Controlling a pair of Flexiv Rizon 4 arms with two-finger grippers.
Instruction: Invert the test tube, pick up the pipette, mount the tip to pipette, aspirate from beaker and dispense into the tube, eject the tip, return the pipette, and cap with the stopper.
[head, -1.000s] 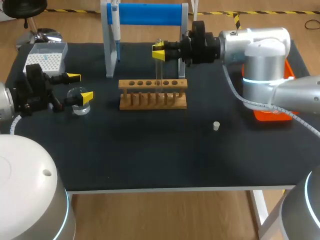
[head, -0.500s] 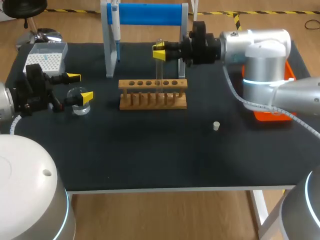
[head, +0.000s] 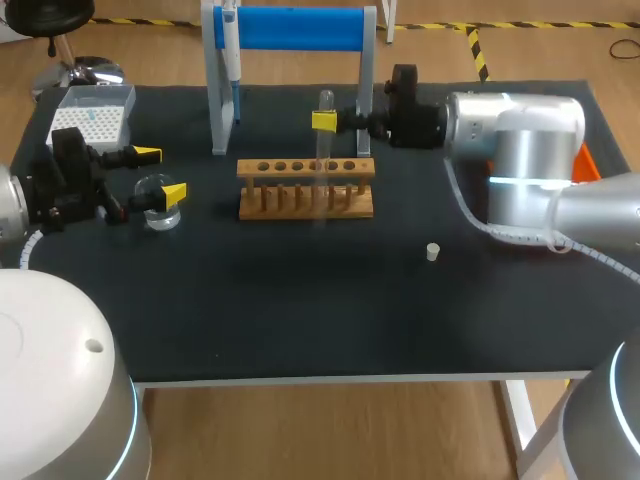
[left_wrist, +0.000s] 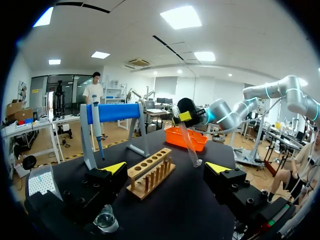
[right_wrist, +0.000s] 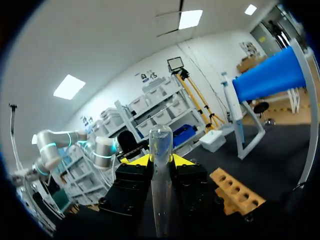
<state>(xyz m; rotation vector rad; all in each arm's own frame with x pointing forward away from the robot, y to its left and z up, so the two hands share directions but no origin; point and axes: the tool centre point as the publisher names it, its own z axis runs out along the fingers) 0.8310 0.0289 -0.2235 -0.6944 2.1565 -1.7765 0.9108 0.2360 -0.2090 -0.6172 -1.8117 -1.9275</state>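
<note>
right pincer (head: 323, 120) clamped on test tube (head: 322, 165) above wooden rack (head: 305, 188) | left pincer (head: 160, 172) apart, near beaker (head: 150, 187)

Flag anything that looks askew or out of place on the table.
The test tube is out of the wooden rack, held slanted in the right gripper. The stopper lies loose on the table. No spill shows.
</note>
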